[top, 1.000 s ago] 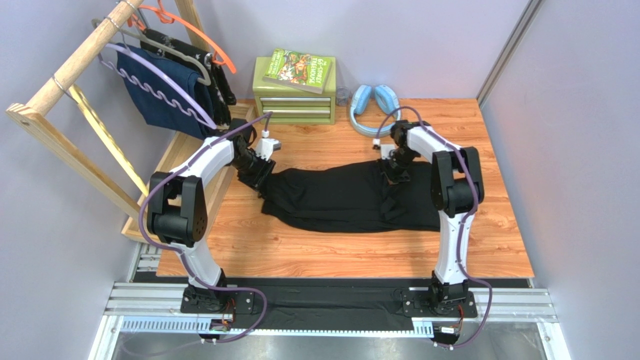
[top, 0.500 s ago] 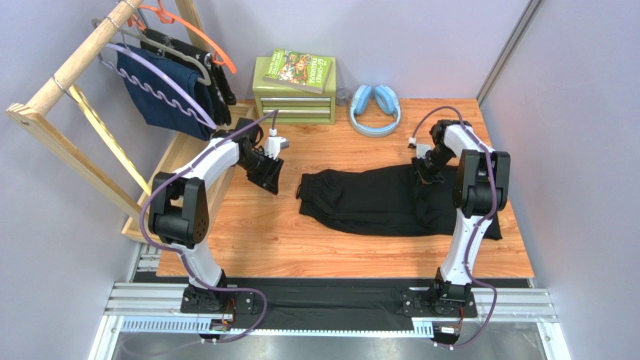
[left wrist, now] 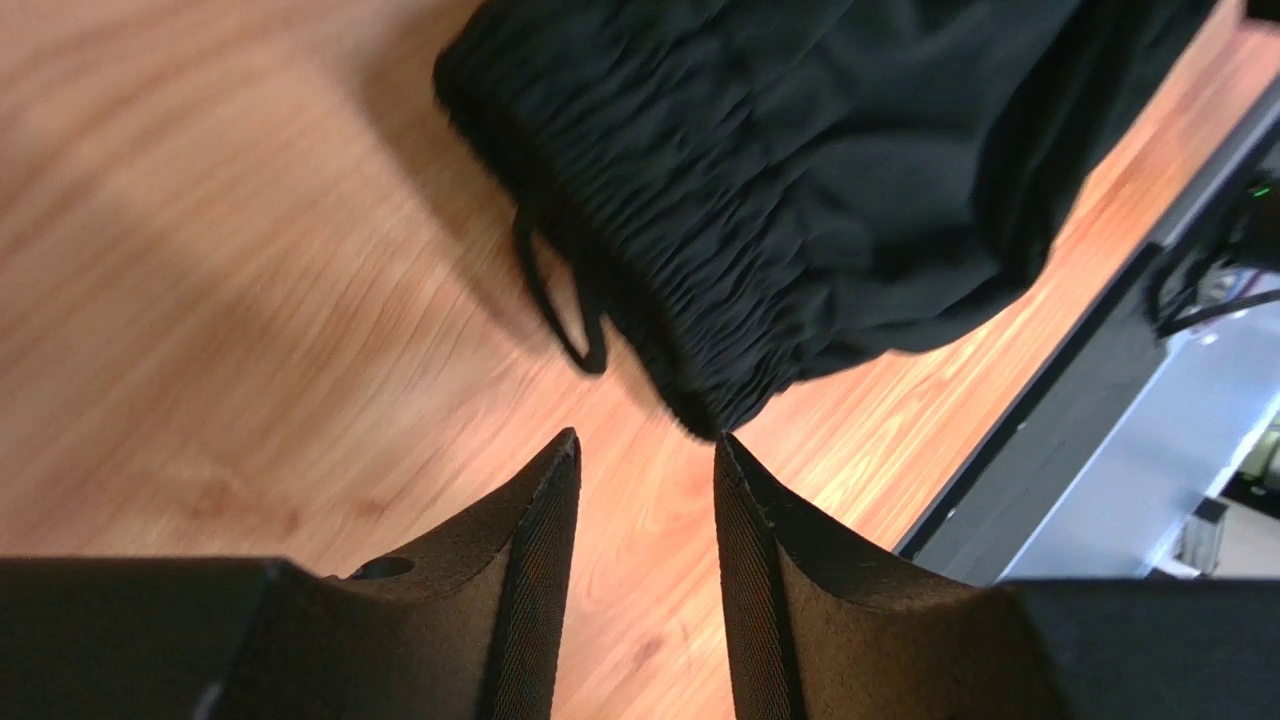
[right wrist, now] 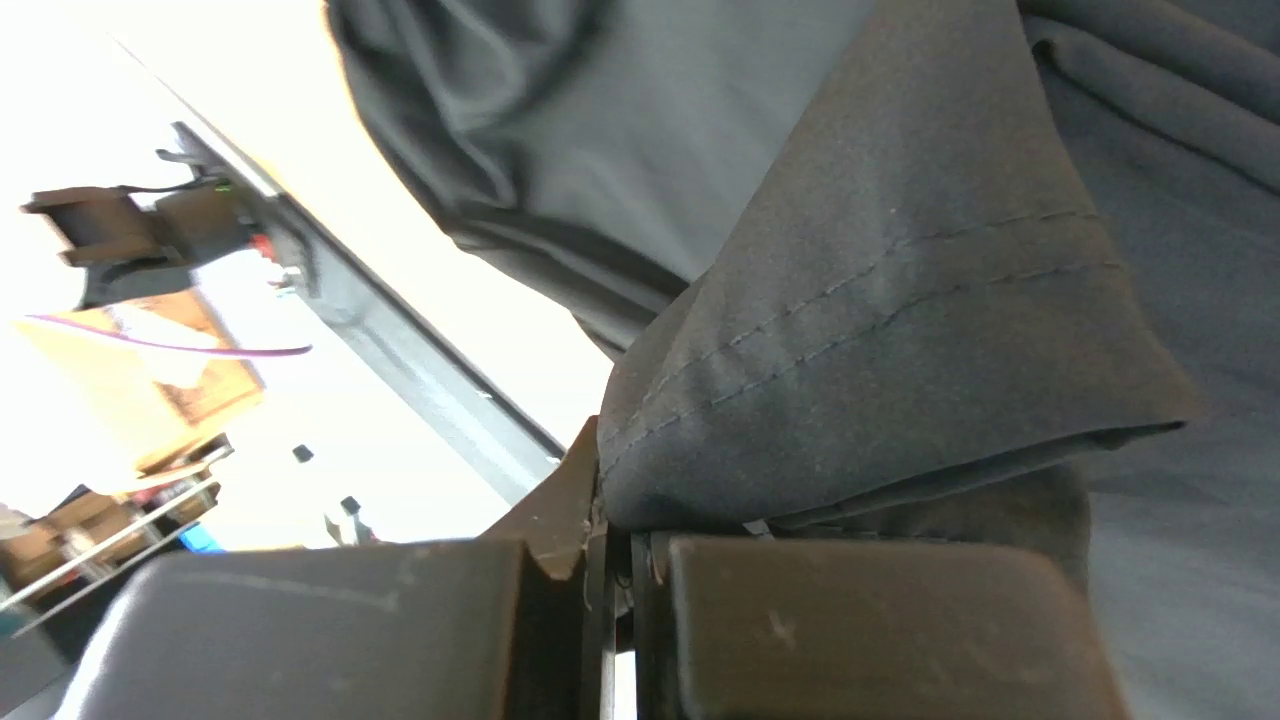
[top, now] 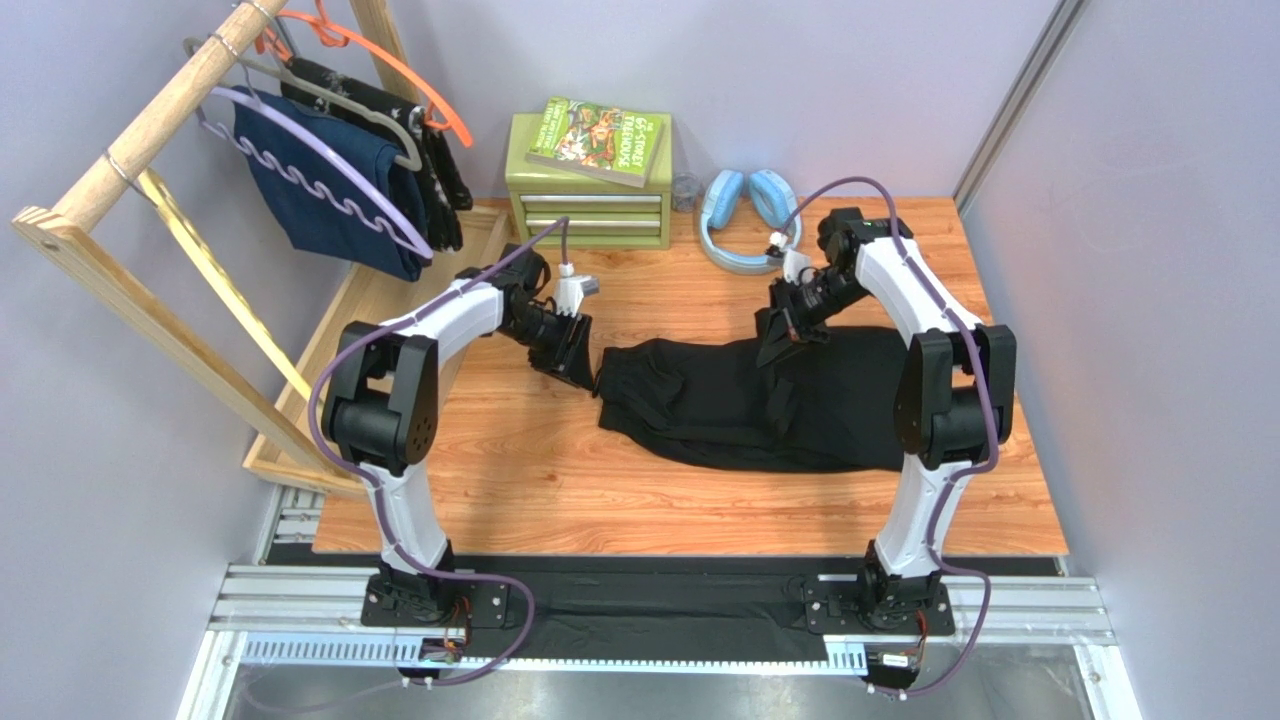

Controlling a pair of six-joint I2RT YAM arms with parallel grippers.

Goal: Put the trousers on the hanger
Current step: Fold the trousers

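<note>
The black trousers lie bunched on the bench, near its middle. The right tool is closed on a fold of their cloth. The left tool stands open above the wood, just beside the waistband. The lavender hanger hangs on the wooden rack at the far left.

The trousers are matt black cloth, finely gathered at the waistband, with stitched seams. The table is smooth varnished wood with clear grain. The hanger looks like smooth lavender plastic; the left gripper has matt, finely ribbed black pads.
</note>
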